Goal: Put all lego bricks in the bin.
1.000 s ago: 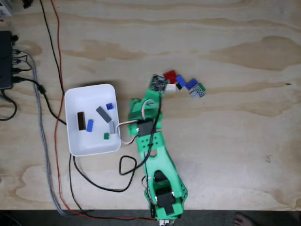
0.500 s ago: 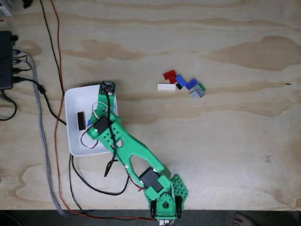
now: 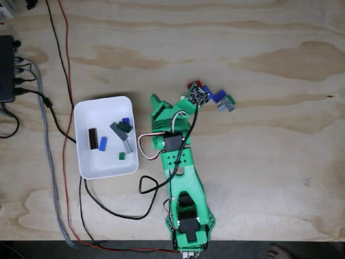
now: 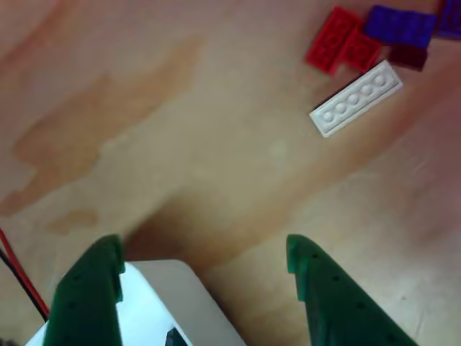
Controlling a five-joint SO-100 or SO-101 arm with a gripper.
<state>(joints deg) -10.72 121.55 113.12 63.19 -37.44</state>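
My green gripper [image 4: 204, 249] is open with nothing between its fingers [image 4: 94, 288]. In the fixed view the gripper [image 3: 168, 106] hovers between the white bin [image 3: 86, 167] and the loose lego bricks. The bin holds several bricks: brown [image 3: 93, 138], blue [image 3: 102, 143], grey [image 3: 119, 131], dark green [image 3: 125, 127] and green [image 3: 122, 156]. On the table lie a red brick [image 4: 342, 40], a blue brick [image 4: 400, 25], a white plate [image 4: 356, 99] and a dark brick [image 4: 409, 56]. Further right lie a blue [image 3: 218, 96], a green [image 3: 230, 100] and a grey brick [image 3: 223, 107]. The arm covers the white plate in the fixed view.
Black and red cables [image 3: 64, 59] run along the left side past the bin, and a black box [image 3: 6, 70] sits at the left edge. A black cable loop [image 3: 148, 186] lies beside the arm's base. The wooden table [image 3: 269, 172] stretches to the right.
The arm swung left over the bin and then back right toward the pile. A dark green brick now lies in the bin that was not there one second ago.
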